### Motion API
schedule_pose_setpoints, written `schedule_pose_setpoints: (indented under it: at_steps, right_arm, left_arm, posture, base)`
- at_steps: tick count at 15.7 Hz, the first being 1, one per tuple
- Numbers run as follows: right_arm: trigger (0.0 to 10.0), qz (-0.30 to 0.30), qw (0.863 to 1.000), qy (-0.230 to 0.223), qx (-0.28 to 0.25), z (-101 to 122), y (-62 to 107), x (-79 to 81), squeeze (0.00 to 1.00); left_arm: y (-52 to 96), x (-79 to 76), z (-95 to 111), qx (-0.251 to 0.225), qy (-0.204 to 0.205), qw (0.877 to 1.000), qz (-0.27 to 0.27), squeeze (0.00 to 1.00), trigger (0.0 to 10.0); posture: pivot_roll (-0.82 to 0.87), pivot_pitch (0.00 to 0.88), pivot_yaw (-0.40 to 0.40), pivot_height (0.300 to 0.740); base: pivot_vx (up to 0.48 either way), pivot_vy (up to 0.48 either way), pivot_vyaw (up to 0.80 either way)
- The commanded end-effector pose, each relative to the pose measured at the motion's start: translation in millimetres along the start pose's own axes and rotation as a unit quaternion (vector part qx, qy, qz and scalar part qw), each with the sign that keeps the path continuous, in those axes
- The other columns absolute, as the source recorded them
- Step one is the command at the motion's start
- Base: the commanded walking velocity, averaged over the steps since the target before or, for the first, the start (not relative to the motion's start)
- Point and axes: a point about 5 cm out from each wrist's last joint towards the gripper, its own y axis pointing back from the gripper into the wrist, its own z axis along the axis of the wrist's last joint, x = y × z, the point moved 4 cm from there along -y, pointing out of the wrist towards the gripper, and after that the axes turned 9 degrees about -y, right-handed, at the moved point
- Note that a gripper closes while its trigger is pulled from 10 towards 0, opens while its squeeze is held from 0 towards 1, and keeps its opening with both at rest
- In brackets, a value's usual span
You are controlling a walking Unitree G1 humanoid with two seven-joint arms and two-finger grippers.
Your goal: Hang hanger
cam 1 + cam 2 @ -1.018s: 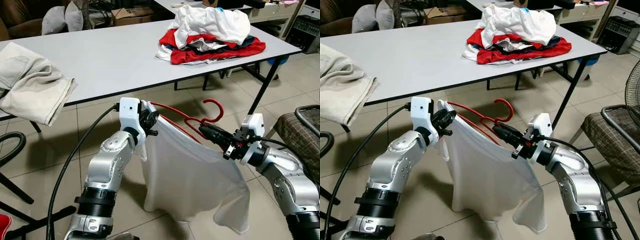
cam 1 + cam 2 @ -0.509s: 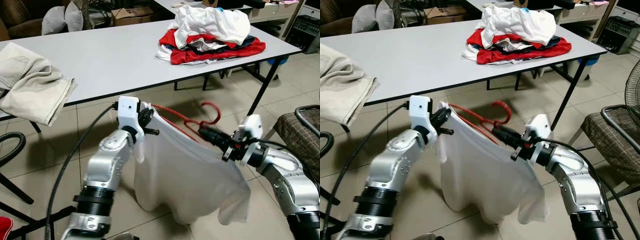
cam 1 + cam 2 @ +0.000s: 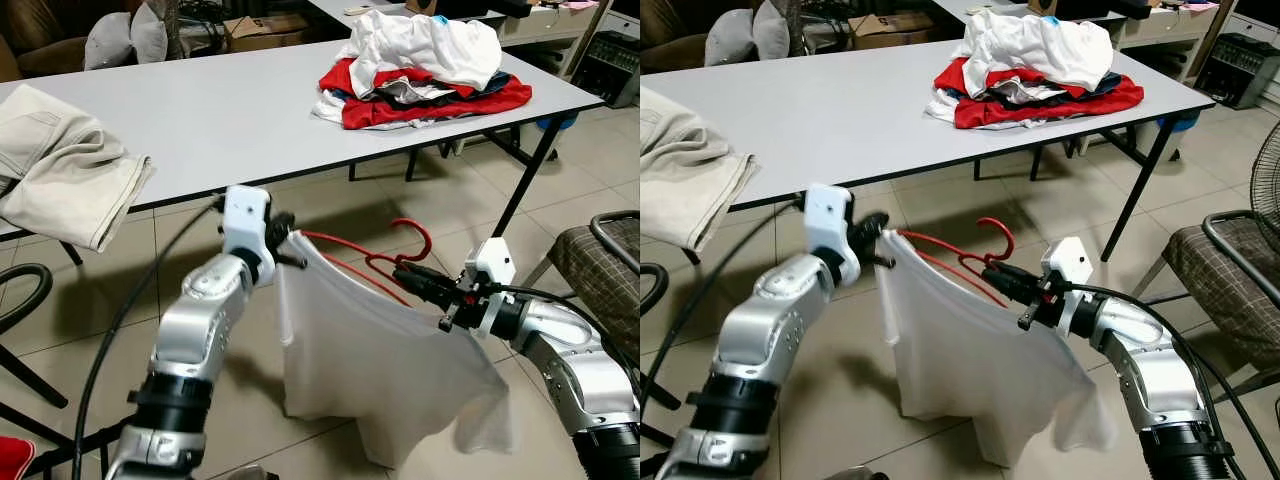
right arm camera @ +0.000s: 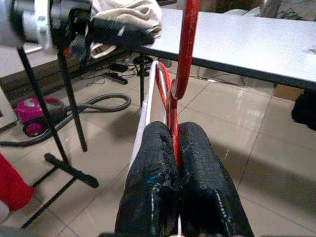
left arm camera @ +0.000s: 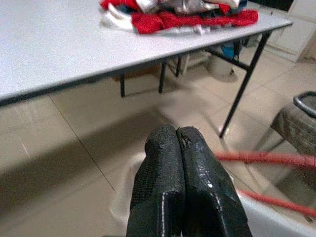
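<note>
A red hanger [image 3: 365,262] with a white shirt [image 3: 380,370] draped over it is held in the air between my two arms, in front of the table and above the tiled floor. My left gripper [image 3: 288,248] is shut on nothing, beside the shirt's upper corner at the hanger's far end; its black fingers [image 5: 170,163] are pressed together. My right gripper [image 3: 408,279] is shut on the hanger just below its hook [image 3: 417,229]. The red wire [image 4: 174,106] runs between those fingers [image 4: 197,153]. The shirt's hem hangs close to the floor.
The grey table [image 3: 210,110] stands just ahead, with a heap of red and white clothes [image 3: 420,60] at its right and beige trousers [image 3: 70,170] at its left edge. A plaid chair [image 3: 600,260] is on my right, a black hose [image 3: 25,290] on my left.
My left arm has swung outward to the left, and my right gripper has dropped a little with the hanger. The shirt has swayed and its hem now hangs further right.
</note>
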Motion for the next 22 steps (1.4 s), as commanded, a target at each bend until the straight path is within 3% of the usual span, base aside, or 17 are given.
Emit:
schedule_pose_setpoints:
  at_steps: [1,5,12,15,17,22]
  right_arm:
    - [10.0,-0.008,0.999,0.011,-0.040,20,1.4,-4.2,0.00]
    - [10.0,0.012,0.998,-0.013,-0.067,29,2.4,-0.8,0.00]
    - [10.0,0.025,0.997,-0.015,-0.077,32,1.0,4.5,0.00]
    - [10.0,0.025,0.996,-0.015,-0.078,33,1.0,5.3,0.00]
    - [10.0,0.028,0.996,-0.015,-0.080,34,-0.1,6.4,0.00]
    - [10.0,0.033,0.996,-0.014,-0.086,38,-2.5,8.1,0.00]
  left_arm:
    - [3.2,-5.4,6,-0.015,0.007,1.000,-0.013,1.00,10.0]
    - [10.5,-18.2,18,-0.075,0.049,0.995,-0.050,1.00,10.0]
    - [10.2,-27.3,21,-0.082,0.122,0.986,-0.081,1.00,10.0]
    - [8.2,-27.9,16,-0.067,0.115,0.989,-0.072,1.00,10.0]
    - [4.0,-16.8,4,-0.030,0.056,0.998,-0.019,1.00,10.0]
    - [-3.1,-17.5,6,-0.029,0.076,0.997,0.002,1.00,10.0]
  posture:
    - [-0.14,0.000,0.023,0.740]
    - [-0.14,0.000,0.023,0.740]
    - [-0.14,0.000,0.024,0.740]
    - [-0.13,0.000,0.024,0.740]
    - [-0.13,0.000,0.025,0.740]
    - [-0.13,0.000,0.023,0.740]
  base:
    - [0.000,0.000,0.00]
    - [0.000,0.000,0.00]
    - [0.000,0.000,0.00]
    - [0.000,0.000,0.00]
    - [0.000,0.000,0.00]
    - [0.000,0.000,0.00]
